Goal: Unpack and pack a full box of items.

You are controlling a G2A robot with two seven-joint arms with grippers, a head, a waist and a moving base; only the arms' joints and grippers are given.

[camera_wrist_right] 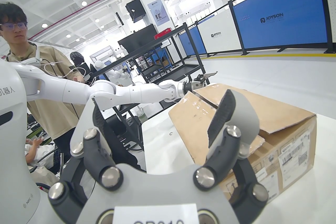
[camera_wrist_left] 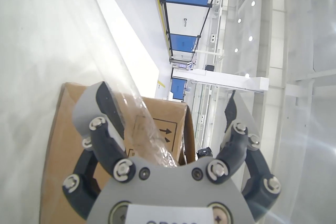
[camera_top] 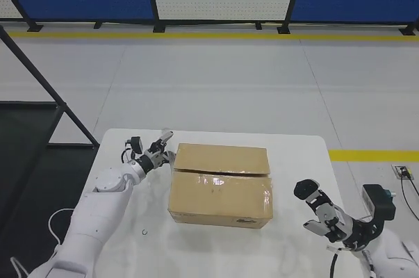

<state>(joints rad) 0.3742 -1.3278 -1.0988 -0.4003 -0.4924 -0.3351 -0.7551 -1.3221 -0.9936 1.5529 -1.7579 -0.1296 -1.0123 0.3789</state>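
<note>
Right tool (camera_top: pixel 313 207) hovered spread off the right end of the box (camera_top: pixel 219 189). Left tool (camera_top: pixel 166 146), also spread, sat at its far left corner, clear tape (camera_wrist_left: pixel 147 128) between its fingers (camera_wrist_left: pixel 107 107).

White counter (camera_top: pixel 299 156), small dark ring (camera_top: pixel 145 232) lying on it, black rack (camera_top: pixel 18 149) beside it, yellow floor line (camera_top: pixel 195 35), blue barrier panels (camera_top: pixel 84 8) beyond.

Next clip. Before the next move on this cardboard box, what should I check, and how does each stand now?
1. Left tool open at the box's far corner: ok.
2. Right tool open, apart from the box: ok.
3. Box resting flat on the table: ok.
4. Top flaps fully opened: not ok, barely parted.
5. Clear tape strip freed from the box: cannot tell.
</note>
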